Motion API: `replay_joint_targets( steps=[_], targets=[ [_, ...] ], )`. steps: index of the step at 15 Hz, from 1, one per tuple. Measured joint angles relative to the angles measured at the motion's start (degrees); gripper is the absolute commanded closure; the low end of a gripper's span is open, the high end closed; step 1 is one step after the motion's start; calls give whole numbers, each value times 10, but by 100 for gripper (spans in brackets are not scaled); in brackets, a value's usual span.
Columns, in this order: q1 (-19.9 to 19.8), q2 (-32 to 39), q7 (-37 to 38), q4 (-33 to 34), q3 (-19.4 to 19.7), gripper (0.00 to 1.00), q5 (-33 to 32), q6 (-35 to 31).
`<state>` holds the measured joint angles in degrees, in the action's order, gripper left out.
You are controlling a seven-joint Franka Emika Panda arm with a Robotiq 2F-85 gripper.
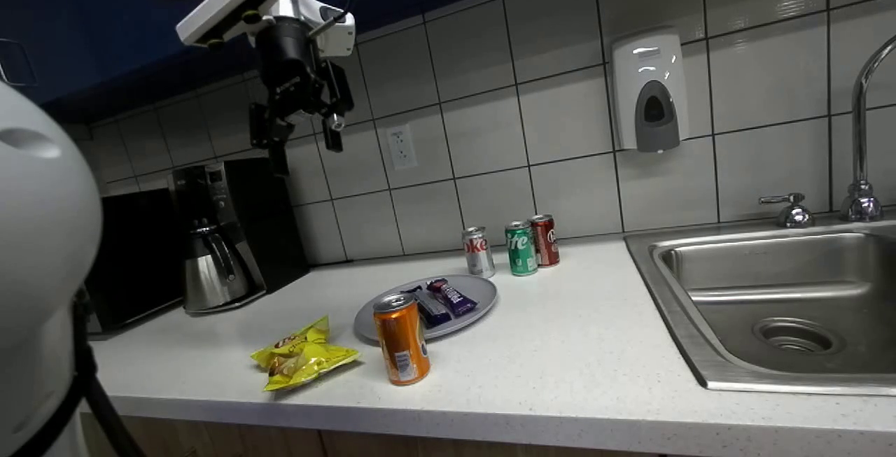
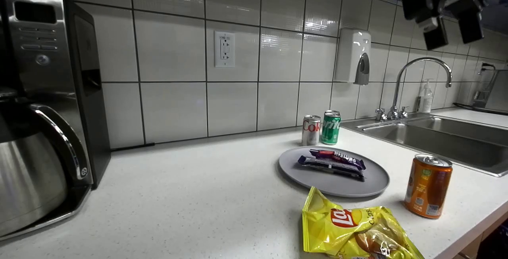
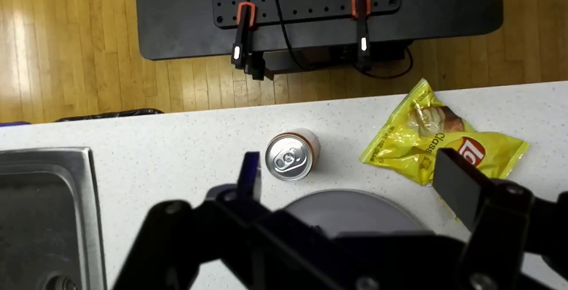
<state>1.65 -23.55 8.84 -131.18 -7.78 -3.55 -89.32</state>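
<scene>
Only one arm, so no nearer side to choose. Black two-fingered gripper (image 1: 306, 152) hung high over the white speckled counter (image 2: 178, 187), well apart from the things on it. Fingers (image 3: 457, 183) stood wide apart, pointing down, with nothing between them.

From the wrist view: round flat grey plate (image 3: 350, 210) lay below the gap, partly hidden by the gripper's body. Orange metal drink can (image 3: 290, 156) stood upright between plate and counter edge, off toward the finger at the picture's left; long axis vertical, roughly parallel to the fingers. Glossy yellow plastic chip bag (image 3: 439, 141) lay the opposite way, partly covered by the finger at the picture's right; crumpled, no long axis I could read.

Two flat purple wrapped bars (image 1: 453, 298) lay on the plate, just beside each other. Farther back, near the pale tiled wall (image 2: 170, 45): red-lettered silver metal can (image 2: 311, 130) and green metal can (image 2: 330, 130), both upright, in both exterior views; dark red metal can (image 1: 547, 241) just beside the green one.
</scene>
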Motion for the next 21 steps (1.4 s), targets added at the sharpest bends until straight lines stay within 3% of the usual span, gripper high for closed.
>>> replay_joint_targets(
  steps=[10, 16, 21],
  targets=[
    [0, 104, -127, -33, 50, 0, -56, -196],
    [0, 186, -153, -54, 53, 0, -56, -322],
    [0, 252, -177, -40, 53, 0, -59, -372]
  ],
)
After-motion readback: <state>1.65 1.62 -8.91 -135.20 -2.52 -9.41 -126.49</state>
